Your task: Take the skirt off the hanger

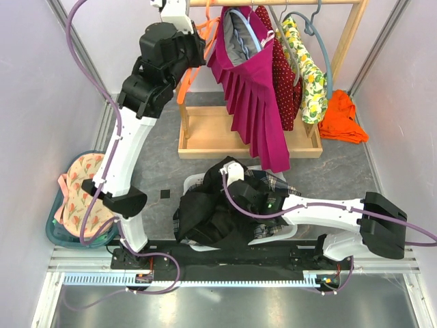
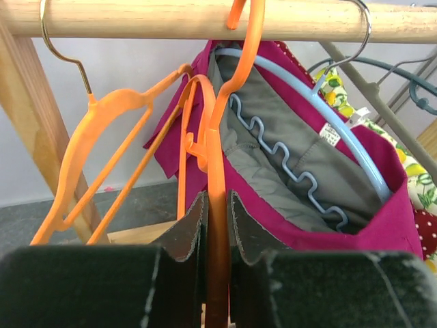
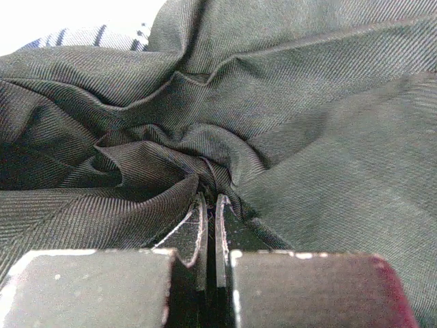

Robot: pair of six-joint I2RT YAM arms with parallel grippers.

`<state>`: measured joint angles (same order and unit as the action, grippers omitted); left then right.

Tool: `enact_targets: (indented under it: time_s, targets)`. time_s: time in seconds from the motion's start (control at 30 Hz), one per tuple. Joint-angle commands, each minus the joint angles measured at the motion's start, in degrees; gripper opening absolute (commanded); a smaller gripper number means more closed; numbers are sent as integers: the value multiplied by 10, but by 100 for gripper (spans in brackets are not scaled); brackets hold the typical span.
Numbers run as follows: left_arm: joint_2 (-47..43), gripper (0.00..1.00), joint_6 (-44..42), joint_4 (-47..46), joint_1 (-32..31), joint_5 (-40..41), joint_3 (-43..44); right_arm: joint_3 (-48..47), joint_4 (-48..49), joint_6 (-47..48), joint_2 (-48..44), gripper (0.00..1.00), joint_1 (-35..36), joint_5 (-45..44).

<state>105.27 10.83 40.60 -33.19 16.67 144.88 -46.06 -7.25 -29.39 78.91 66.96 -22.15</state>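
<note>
Two grips: left gripper [image 2: 217, 208] pinches the orange hanger [image 2: 213, 147] on the rail [image 2: 136, 17], right gripper [image 3: 210, 205] pinches the black skirt [image 3: 307, 137]; release it well inside the basket [image 1: 192, 180] rim.

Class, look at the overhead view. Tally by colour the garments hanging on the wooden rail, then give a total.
Magenta pleated skirt: 1
Red white-dotted garment: 1
Yellow-and-green printed garment: 1
Total: 3
</note>
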Motion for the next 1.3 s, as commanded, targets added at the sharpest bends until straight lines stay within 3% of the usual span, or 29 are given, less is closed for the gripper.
enact_targets:
  time_s: [0.0,0.53,1.03,1.1,1.2,1.23,1.27]
  targets:
    - [-2,2,-19,-93,7,30,38,34,14,-23,-6,0,-2,18]
    - [32,2,9,-79,51,16,28,71,27,-38,-36,0,-2,19]
    - [-15,2,42,-39,52,-13,-69,74,-6,-43,-83,0,-2,0]
    - [-26,9,49,-33,52,-28,-86,71,-11,-43,-84,0,-2,-4]
    - [-52,53,55,-29,52,-55,-115,67,-15,-42,-83,0,-2,-7]
    - [-57,75,56,-25,51,-68,-120,64,-15,-42,-83,0,-1,-7]
    - [-68,86,57,-25,52,-75,-121,63,-15,-43,-82,0,-1,-7]
